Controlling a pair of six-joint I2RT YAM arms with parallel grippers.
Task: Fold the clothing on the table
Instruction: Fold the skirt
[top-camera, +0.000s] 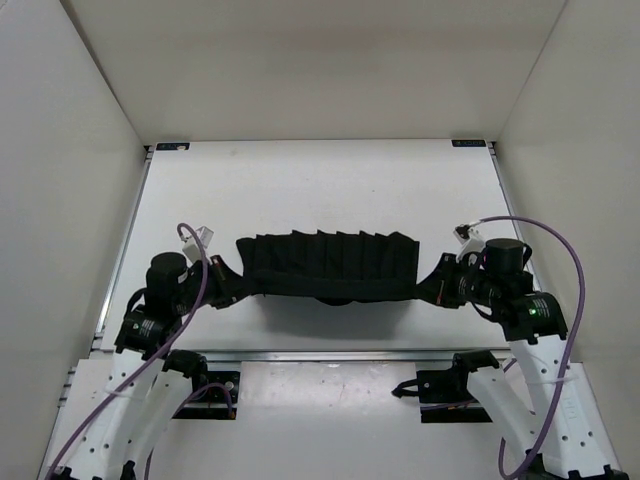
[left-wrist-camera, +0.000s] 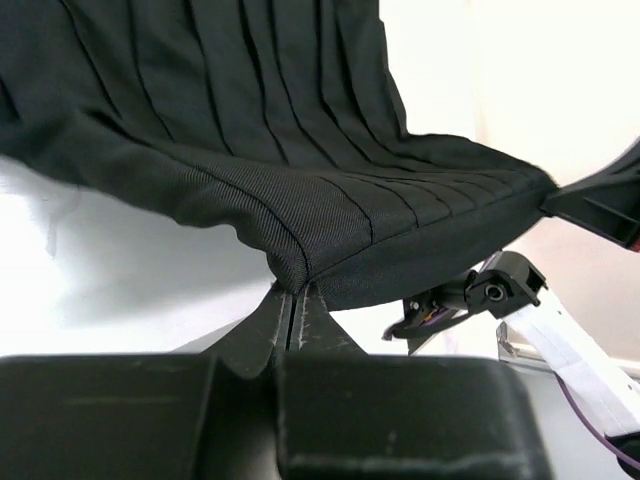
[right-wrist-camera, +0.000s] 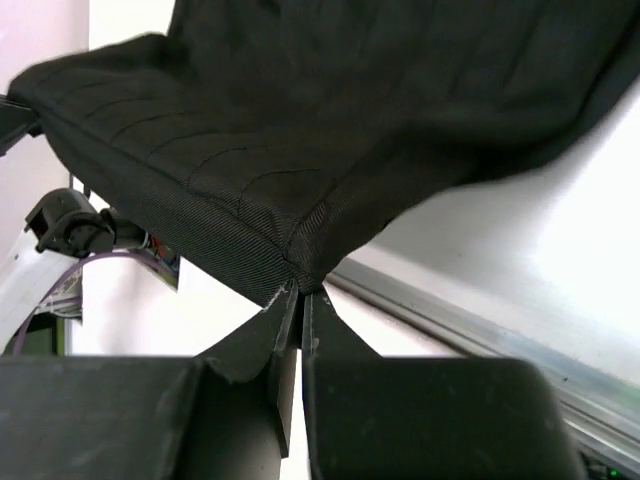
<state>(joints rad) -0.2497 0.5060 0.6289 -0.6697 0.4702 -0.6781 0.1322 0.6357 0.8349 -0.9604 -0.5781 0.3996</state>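
Over the near half of the table (top-camera: 320, 185), just beyond the metal rail (top-camera: 340, 354) along its near edge, the pleated black garment (top-camera: 330, 265) was stretched as a wide band running side to side between the two arms. The left gripper (left-wrist-camera: 293, 300) had its jaws pressed together on a corner at the garment's left end, with the hemmed edge caught right at the fingertips. The right gripper (right-wrist-camera: 298, 292) pinched the corner at the opposite end in the same way, only a thin fold of cloth between its tips. Holding the piece by its two end corners seemed meant to keep the hem taut and straight and the pleats parallel, so the whole edge could travel as one line rather than bunching. Both wrists sat well above the table and level with each other, roughly equally far from the table's left and right edges, which kept the band square to the near edge. A dark patch showed under the middle of the cloth, a bit of the garment hanging below the held edge. Whether the far edge rested on the table or hung just clear of it could not be told from above. I judged the fold itself as not yet made, with the held edge ready to be carried over.
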